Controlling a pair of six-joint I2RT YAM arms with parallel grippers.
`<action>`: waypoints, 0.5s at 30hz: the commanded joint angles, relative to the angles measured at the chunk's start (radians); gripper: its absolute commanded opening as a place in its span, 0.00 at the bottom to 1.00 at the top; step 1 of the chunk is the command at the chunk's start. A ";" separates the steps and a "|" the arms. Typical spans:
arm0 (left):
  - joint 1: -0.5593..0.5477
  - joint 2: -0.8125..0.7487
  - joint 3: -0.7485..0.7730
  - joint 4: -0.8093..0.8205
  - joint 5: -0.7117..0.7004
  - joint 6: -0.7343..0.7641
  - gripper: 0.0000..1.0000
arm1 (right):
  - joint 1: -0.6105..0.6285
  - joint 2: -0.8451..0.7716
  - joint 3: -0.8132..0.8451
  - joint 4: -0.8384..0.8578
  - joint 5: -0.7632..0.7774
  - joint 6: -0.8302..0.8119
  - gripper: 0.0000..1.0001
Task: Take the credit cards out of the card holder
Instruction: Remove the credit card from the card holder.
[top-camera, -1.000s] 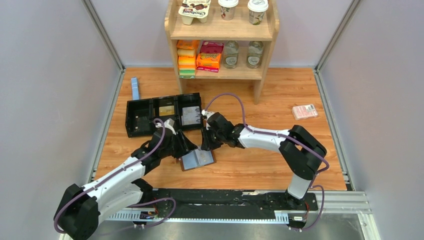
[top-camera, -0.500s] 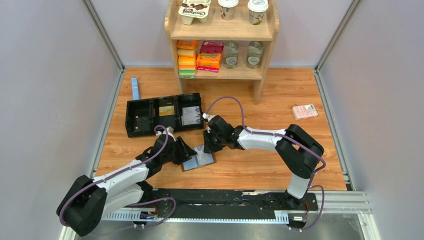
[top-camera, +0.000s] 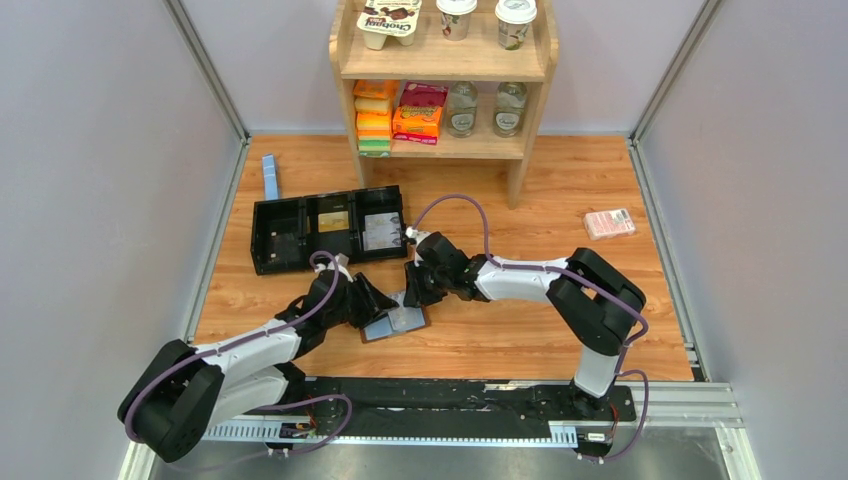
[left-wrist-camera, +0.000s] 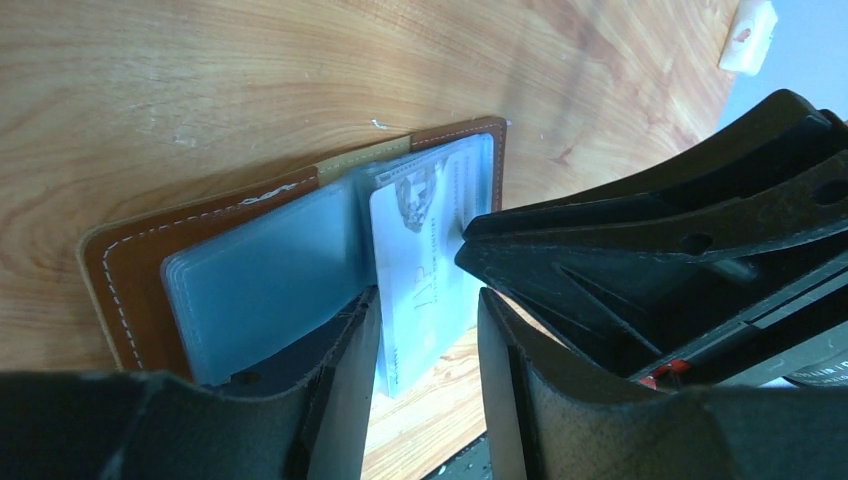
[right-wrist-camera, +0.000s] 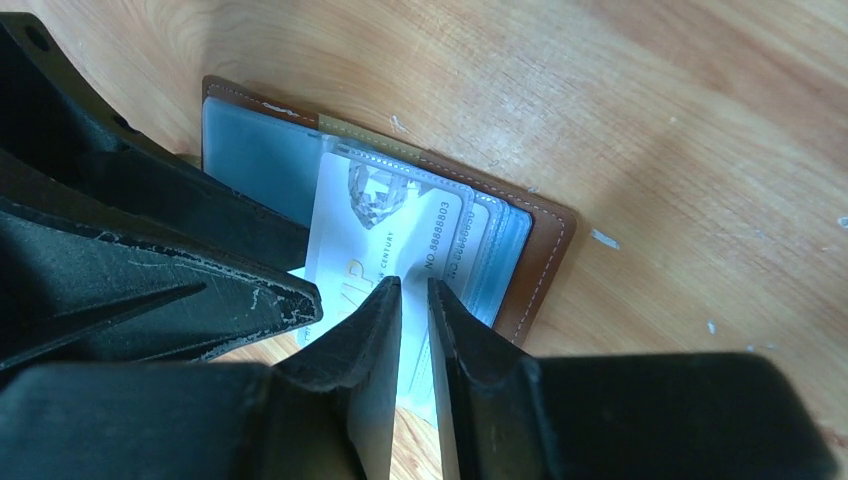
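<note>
The left gripper stood partly spread, its two fingers set either side of the far end of a pale credit card. The card's face filled the gap between them, and whether the pads pressed its long edges could not be told. The right gripper was closed down to a thin slit, with nothing seen clamped in it. Its tips were lowered onto the same card about midway along, though neither wrist view settled how firmly they bore on it. The card, printed with a diamond figure and a line of digits, stuck out toward the far side from a grey-blue pocket of the card holder, part in and part out. The holder lay open and flat on the wooden table, brown edging all round, about midway across and toward the near edge. The left gripper reached it from the left and the right gripper from the far right, their tips just beside each other. A long black tray sat just beyond to the far left, with a narrow blue strip farther back on the left. A pink-red packet lay well apart on the right, and a wooden shelf unit of packets and bottles stood at the far edge.
</note>
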 joint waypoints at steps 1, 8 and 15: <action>-0.004 -0.005 -0.012 0.092 0.029 -0.022 0.47 | 0.000 0.040 -0.026 0.005 -0.014 0.014 0.23; -0.004 -0.046 -0.024 0.147 0.037 -0.039 0.39 | 0.000 0.052 -0.028 0.006 -0.013 0.020 0.23; -0.004 -0.139 -0.084 0.238 0.000 -0.040 0.28 | 0.001 0.066 -0.026 0.007 -0.017 0.025 0.22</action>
